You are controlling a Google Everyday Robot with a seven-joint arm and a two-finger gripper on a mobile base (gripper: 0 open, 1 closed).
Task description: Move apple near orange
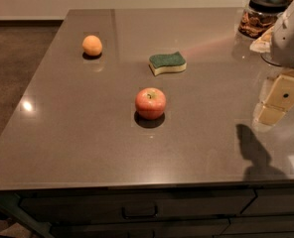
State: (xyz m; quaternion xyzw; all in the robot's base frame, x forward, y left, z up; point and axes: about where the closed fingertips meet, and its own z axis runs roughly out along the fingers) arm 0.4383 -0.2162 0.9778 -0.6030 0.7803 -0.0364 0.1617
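Observation:
The red apple with yellowish patches and a short stem stands upright near the middle of the grey countertop. The small pale orange sits at the far left of the counter, well apart from the apple. My gripper hangs at the right edge of the view, above the counter and far to the right of the apple. It holds nothing that I can see. Its shadow falls on the counter in front of it.
A green and yellow sponge lies between the apple and the far edge. A glass jar with a black lid stands at the back right. The counter's front edge runs above the drawers. The floor drops off to the left.

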